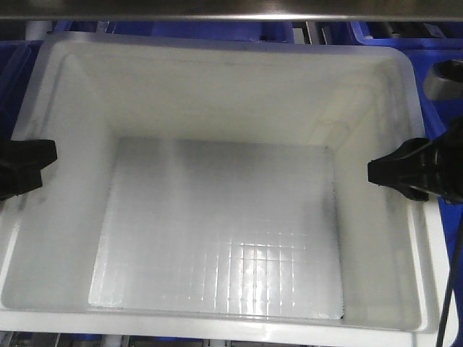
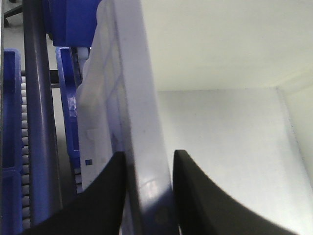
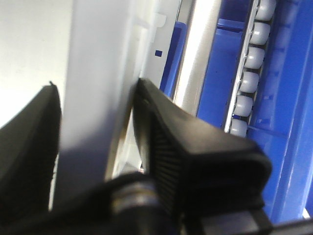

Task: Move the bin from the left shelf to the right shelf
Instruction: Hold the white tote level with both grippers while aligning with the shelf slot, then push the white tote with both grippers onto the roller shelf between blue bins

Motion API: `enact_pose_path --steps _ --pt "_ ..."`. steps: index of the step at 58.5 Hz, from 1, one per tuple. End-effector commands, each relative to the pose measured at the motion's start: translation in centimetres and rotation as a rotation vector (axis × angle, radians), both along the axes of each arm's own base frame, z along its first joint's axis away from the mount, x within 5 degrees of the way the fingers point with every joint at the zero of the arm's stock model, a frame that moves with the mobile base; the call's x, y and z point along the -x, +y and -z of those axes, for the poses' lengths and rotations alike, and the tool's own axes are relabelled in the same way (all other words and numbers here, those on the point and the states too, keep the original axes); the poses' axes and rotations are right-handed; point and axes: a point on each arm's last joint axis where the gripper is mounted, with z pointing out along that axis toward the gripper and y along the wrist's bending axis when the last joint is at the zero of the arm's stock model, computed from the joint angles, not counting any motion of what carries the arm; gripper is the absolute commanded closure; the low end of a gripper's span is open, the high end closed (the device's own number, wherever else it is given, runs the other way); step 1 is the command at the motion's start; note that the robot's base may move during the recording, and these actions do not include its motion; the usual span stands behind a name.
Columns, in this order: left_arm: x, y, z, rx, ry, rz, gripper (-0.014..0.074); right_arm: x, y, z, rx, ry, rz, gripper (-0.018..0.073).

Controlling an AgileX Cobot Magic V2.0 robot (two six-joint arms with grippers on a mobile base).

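Under and around the white bin (image 1: 224,108) I see a shelf of white rollers (image 3: 247,73) set in rows, with a grey metal rail (image 2: 41,122) running along the bin's left wall and a lighter metal rail (image 3: 195,63) along its right wall. Dark blue totes (image 1: 391,32) sit on the shelf behind the bin and on both sides of it.

The left tool (image 2: 146,196) has matte black fingers (image 2: 105,196) that end in blunt, angular tips. The right tool (image 3: 95,137) is also black, its blocky outer finger (image 3: 195,161) lined with fine ribbing. A thin dark cable (image 1: 452,289) hangs beneath the right tool.
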Motion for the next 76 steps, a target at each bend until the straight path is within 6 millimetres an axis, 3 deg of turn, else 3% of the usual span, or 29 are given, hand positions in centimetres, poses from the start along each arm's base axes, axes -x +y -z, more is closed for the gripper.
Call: enact_pose_path --steps 1,21,52,76 --pt "0.0 -0.1 -2.7 0.087 -0.142 -0.022 0.0603 0.0 0.4 -2.8 -0.110 -0.162 0.005 0.0564" --pt "-0.3 -0.2 -2.5 0.082 -0.133 -0.022 0.0603 -0.7 0.5 -2.8 -0.112 -0.189 0.018 0.0564" --pt "-3.9 -0.8 0.4 -0.006 -0.013 -0.027 0.0603 -3.8 1.0 -0.4 -0.057 -0.136 0.007 0.0564" --pt "-3.9 -0.8 0.6 -0.016 -0.004 -0.022 0.0603 -4.7 1.2 0.3 -0.052 -0.123 0.015 0.0564"
